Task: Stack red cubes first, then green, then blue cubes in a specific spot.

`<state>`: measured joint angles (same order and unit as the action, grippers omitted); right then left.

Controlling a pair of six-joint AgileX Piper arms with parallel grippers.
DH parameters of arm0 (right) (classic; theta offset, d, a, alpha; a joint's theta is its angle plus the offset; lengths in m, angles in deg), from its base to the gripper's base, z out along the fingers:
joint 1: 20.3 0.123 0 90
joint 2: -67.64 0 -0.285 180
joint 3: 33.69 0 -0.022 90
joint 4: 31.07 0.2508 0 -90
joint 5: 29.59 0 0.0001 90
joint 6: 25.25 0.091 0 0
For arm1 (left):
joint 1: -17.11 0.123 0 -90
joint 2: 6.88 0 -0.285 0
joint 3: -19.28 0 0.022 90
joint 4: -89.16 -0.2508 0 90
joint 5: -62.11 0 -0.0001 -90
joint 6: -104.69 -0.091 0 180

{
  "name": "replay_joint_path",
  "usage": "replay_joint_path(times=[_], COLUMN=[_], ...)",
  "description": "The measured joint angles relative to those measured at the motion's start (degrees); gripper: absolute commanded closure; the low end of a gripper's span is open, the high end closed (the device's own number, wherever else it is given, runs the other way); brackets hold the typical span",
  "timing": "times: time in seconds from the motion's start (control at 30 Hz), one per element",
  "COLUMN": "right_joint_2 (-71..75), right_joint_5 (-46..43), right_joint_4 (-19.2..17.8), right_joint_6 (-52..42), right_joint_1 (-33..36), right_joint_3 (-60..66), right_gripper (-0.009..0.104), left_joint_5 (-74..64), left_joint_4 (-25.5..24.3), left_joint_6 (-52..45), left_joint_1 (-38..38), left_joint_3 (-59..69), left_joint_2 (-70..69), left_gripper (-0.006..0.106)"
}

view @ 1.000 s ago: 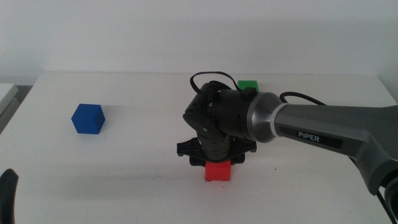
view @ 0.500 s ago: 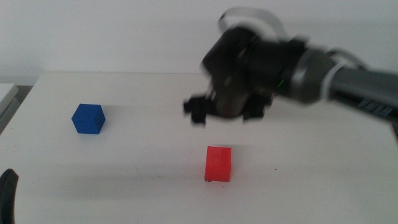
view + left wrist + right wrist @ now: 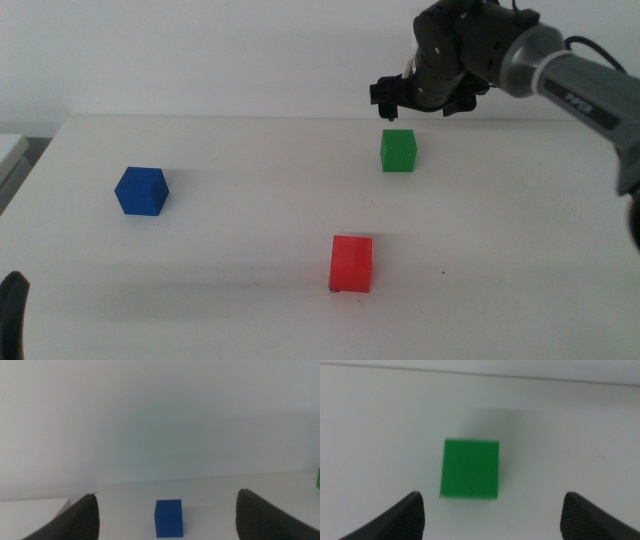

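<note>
Now the red cube (image 3: 351, 263) stands alone at the front middle of the white table (image 3: 230, 240), so the green cube (image 3: 398, 150) is next. The right gripper (image 3: 422, 100) hovers above it, jaws wide open; it must descend squarely. The left gripper (image 3: 165, 510), also open, faces the matte blue cube (image 3: 168, 518).

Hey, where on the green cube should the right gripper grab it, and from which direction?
From straight above, pinching two opposite side faces of the green cube. It sits flat and alone on the table, and the open right gripper, hovering above it, already has a jaw to each side in the right wrist view.
</note>
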<state>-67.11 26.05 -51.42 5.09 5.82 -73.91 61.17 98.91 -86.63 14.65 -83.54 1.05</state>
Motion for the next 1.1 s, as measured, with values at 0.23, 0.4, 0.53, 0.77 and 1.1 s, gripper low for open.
replay_joint_path(times=[0.23, 0.4, 0.53, 0.77, 1.1], right_joint_2=[-8.21, -11.19, -12.63, -14.9, -14.95], right_joint_5=[-1.0, -2.51, -3.09, -5.5, -4.02], right_joint_4=[3.16, 4.4, 4.4, 4.4, 3.93], right_joint_6=[-4.48, -5.26, -4.83, -4.29, -0.62], right_joint_1=[-1.86, -1.86, -1.86, -1.86, -2.21], right_joint_3=[-8.64, -9.29, -9.36, -9.5, -9.5], right_gripper=[0.019, 0.019, 0.02, 0.03, 0.066], left_joint_5=[0.0, 0.0, 0.0, 0.0, 0.0], left_joint_4=[0.0, 0.0, 0.0, 0.0, 0.0], left_joint_6=[0.0, 0.0, 0.0, 0.0, 0.0], left_joint_1=[0.0, 0.0, 0.0, 0.0, 0.0], left_joint_3=[0.0, 0.0, 0.0, 0.0, 0.0], left_joint_2=[0.0, 0.0, 0.0, 0.0, 0.0], left_gripper=[0.008, 0.008, 0.008, 0.008, 0.008])
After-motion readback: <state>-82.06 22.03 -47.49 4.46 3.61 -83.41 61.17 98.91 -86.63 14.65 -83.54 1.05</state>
